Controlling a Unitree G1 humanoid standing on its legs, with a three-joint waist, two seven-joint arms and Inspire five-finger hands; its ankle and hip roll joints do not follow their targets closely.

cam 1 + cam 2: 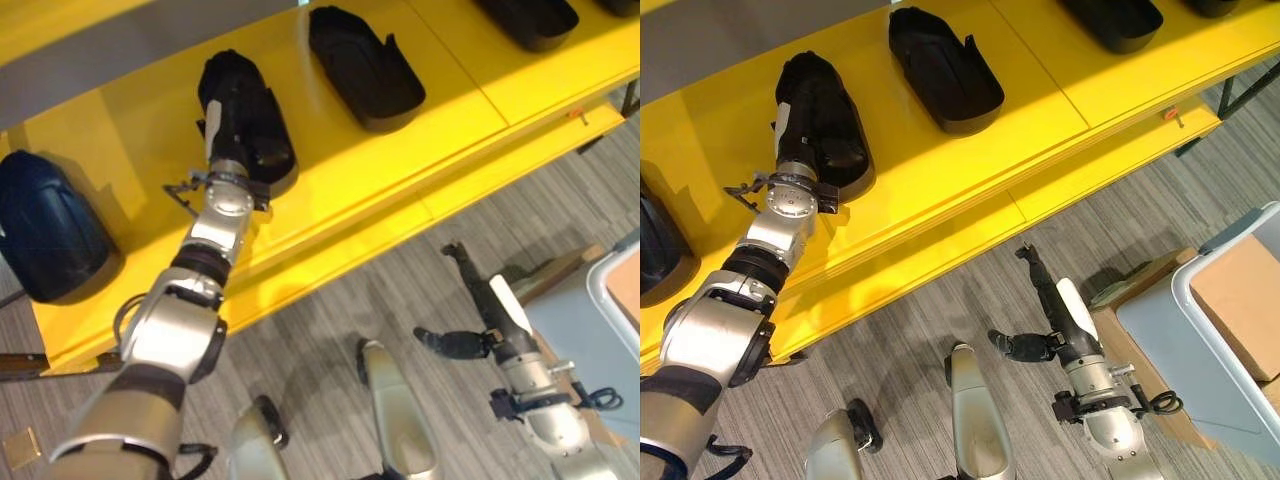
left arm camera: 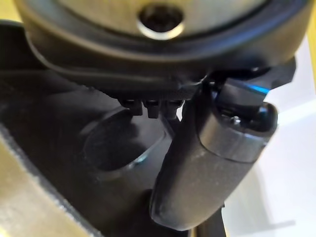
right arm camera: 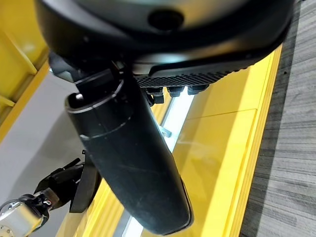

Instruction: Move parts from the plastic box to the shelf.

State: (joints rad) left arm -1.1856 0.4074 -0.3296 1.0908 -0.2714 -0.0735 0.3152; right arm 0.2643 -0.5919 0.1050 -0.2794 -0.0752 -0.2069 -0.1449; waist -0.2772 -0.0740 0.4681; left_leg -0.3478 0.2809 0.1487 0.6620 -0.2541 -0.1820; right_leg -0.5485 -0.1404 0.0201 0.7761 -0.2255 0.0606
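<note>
Yellow shelf (image 1: 400, 150) already has a row of black parts across the top of your left eye view, so you're well along. Your left hand (image 1: 232, 105) lies on one part (image 1: 270, 150), upper left; can't tell its grip. Right eye view: right hand (image 1: 1055, 300) lower centre, fingers straight, holding nothing; plastic box (image 1: 1180, 330) lower right. Left wrist view: fingers spread over the part.
</note>
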